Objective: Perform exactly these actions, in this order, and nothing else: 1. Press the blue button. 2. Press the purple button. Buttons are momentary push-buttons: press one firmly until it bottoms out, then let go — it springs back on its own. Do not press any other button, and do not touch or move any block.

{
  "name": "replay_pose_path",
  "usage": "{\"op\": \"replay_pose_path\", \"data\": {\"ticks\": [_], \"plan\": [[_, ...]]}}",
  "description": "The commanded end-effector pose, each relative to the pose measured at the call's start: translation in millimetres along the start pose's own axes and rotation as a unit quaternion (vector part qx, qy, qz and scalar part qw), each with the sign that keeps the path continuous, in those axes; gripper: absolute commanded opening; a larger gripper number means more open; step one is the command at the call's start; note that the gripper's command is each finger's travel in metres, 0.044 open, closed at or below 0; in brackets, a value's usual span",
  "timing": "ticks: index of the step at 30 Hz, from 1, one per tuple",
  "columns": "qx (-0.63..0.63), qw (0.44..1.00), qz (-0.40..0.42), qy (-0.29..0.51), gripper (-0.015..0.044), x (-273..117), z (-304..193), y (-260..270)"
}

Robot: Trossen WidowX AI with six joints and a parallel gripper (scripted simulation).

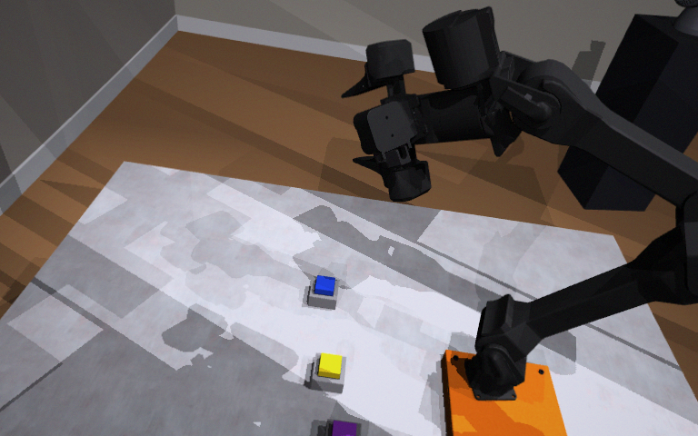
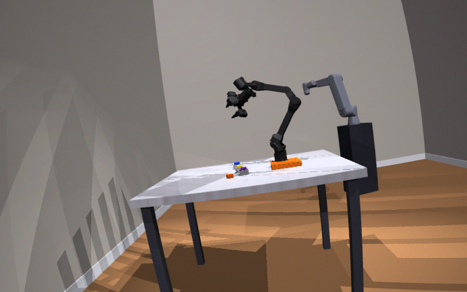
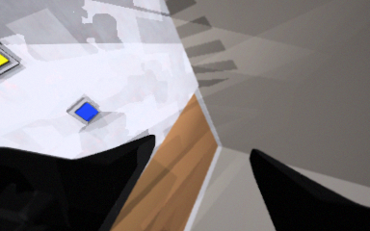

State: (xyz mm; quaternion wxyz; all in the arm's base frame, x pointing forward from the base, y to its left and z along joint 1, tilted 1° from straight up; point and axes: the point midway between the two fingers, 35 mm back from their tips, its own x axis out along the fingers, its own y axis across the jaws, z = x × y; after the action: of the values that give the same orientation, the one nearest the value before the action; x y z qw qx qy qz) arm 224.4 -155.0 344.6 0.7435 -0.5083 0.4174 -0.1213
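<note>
The blue button [image 1: 324,285] [image 2: 236,163] [image 3: 87,112] stands on its grey base on the table. In the wrist view it is left of and above the left finger. The purple button [image 1: 344,428] [image 2: 243,168] is cut off at the bottom edge of the top view and does not show in the wrist view. My gripper [image 1: 348,128] [image 2: 230,111] [image 3: 201,146] is open and empty. It hangs high above the table, well clear of the buttons, with its fingers tilted rather than pointing straight down.
A yellow button [image 1: 330,365] [image 2: 239,166] [image 3: 3,61] stands between the blue and purple ones. A small orange-red block [image 2: 229,176] lies near the purple button. The arm stands on an orange base [image 1: 535,406] [image 2: 292,163]. A grey arm [image 2: 339,92] stands on a dark pedestal behind the table.
</note>
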Motion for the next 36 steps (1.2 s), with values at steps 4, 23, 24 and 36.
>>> {"op": "replay_pose_path", "data": {"ticks": [4,23,24,36], "plan": [[0.162,0.958,0.218,0.088,0.0400,83.8,-9.0,67.0],[0.349,0.798,0.413,0.267,0.0321,146.8,-37.6,171.6],[0.349,0.798,0.413,0.267,0.0295,153.9,-39.4,182.6],[0.349,0.798,0.413,0.268,0.0020,168.1,-44.0,209.4]]}}
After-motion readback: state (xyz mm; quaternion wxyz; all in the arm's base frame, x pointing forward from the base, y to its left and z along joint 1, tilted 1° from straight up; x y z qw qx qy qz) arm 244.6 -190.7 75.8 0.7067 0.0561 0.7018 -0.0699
